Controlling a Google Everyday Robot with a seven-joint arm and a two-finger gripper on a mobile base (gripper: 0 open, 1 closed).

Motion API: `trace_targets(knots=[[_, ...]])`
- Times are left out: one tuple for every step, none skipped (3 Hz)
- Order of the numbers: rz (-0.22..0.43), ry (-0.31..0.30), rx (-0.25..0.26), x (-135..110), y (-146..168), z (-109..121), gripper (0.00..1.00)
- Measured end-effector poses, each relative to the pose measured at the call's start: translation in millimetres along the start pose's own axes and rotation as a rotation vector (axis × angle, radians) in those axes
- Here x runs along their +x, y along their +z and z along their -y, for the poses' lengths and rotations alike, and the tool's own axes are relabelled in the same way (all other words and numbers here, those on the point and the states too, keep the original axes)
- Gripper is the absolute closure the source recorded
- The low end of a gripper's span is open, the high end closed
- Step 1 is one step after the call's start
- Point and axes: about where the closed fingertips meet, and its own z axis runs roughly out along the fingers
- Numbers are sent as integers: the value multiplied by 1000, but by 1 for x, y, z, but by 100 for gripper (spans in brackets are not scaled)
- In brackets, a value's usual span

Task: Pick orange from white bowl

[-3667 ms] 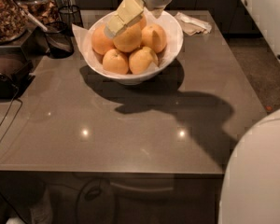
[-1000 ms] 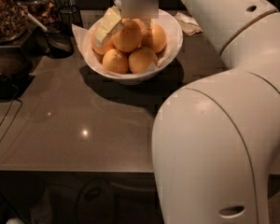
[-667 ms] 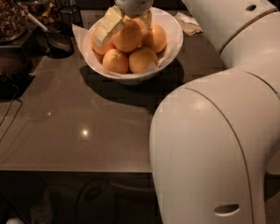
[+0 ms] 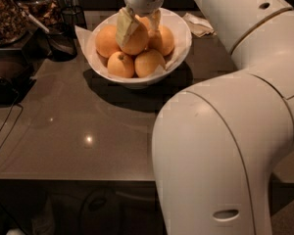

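Observation:
The white bowl stands at the back of the dark table, lined with white paper and holding several orange fruits. The orange lies on top of the pile in the middle. My gripper comes down from the top edge. Its pale fingers sit on the left and right sides of the orange and are closing on it. The orange still rests on the other fruits. My white arm fills the right side and hides the table there.
Dark wire baskets and containers with brown contents stand at the back left, with a dark scoop beside the bowl. A crumpled napkin lies right of the bowl. A cable hangs over the table's left edge.
The gripper has moved lower over the pile's top. Its left finger moved inward, and the fingers are now closing on the top orange from both sides.

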Motion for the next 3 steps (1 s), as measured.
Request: trace_targets(knots=[[0,9,5,3,2,6,73],[-1,13,5,3,3,7,96],[13,8,8,-1,6,8,100]])
